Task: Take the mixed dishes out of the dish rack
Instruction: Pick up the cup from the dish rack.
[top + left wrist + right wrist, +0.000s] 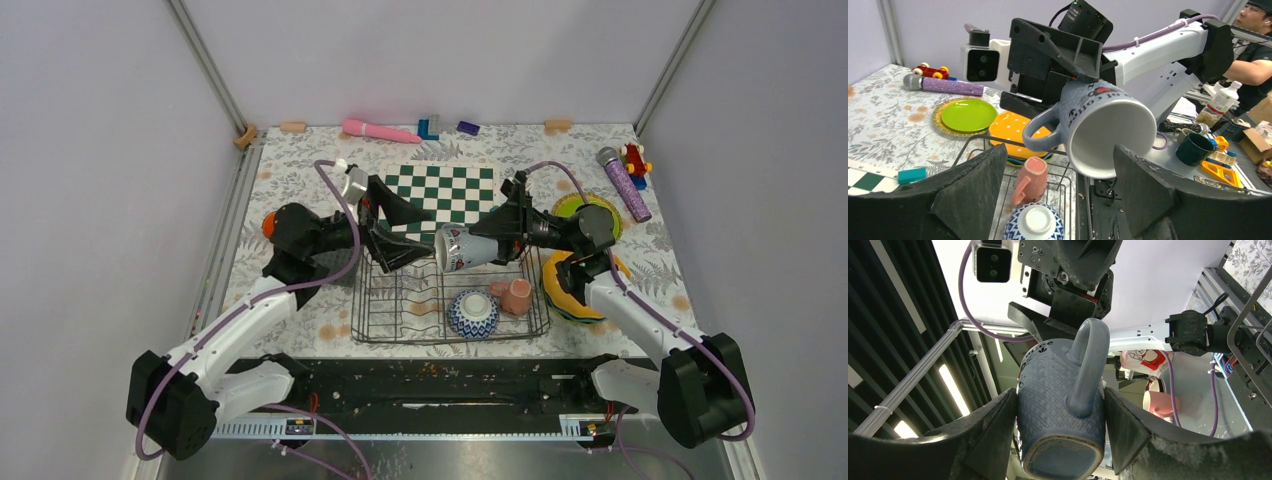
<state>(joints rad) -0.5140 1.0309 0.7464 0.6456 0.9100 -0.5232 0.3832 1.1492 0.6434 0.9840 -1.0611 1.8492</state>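
Both arms reach from the bottom of the top view toward the middle and meet above the dish rack [400, 312]. The left arm comes from the lower left, with its elbow bent at the left side and its wrist turned to the right. The right arm comes from the lower right, and its wrist is turned to the left, so the two grippers face each other.

The right gripper [1059, 395] grips the grey mug [1103, 120]. One finger presses on each side of the mug's body, close to the base, and the handle lies between them. The mug hangs in the air on its side, above the far part of the rack, and its open mouth looks at the left gripper [1059, 150]. The jaws of the left gripper are apart, one at each side of the mug's mouth. I cannot see them touching it.

Two dishes are in the rack, in its near right part. The blue-and-white bowl [472, 312] stands upside down, and the pink mug [515, 296] lies tilted just beside it on the right.

The plates are on the table to the right of the rack. The lime green plate [968, 114] is farther back. The yellow-orange plate [1010, 131] is nearer and lies on top of a teal plate [572, 314]. The checkered board [445, 190] lies just behind the rack.
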